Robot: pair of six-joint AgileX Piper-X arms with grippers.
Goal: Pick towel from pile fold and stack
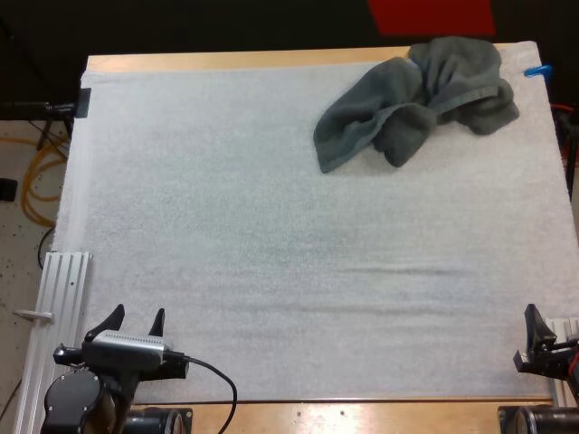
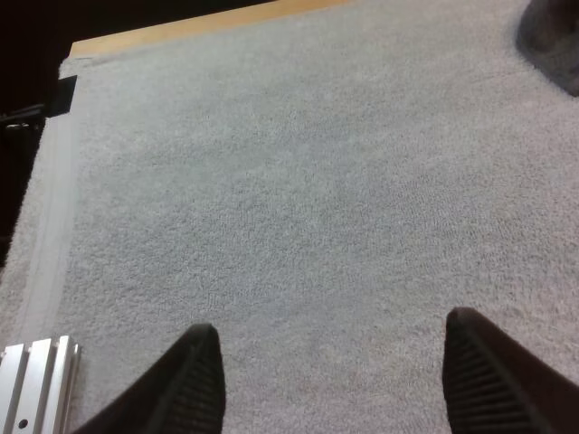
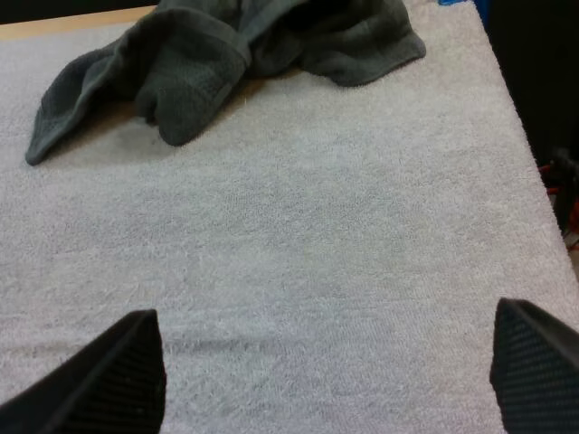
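Observation:
A crumpled dark grey-green towel (image 1: 418, 98) lies at the far right of the white mat (image 1: 271, 226); the right wrist view has the same towel (image 3: 226, 54) far ahead of the fingers. My left gripper (image 1: 136, 324) rests at the mat's near left corner, open, its fingers (image 2: 194, 380) wide apart over bare mat. My right gripper (image 1: 545, 330) sits at the near right edge, open too, with fingers (image 3: 118, 371) spread and nothing between them. A corner of the towel (image 2: 552, 36) shows far off in the left wrist view.
An aluminium rail (image 1: 54, 307) runs along the mat's near left side. The wooden table edge (image 1: 235, 60) borders the far side. Yellow cable (image 1: 41, 172) lies on the floor to the left.

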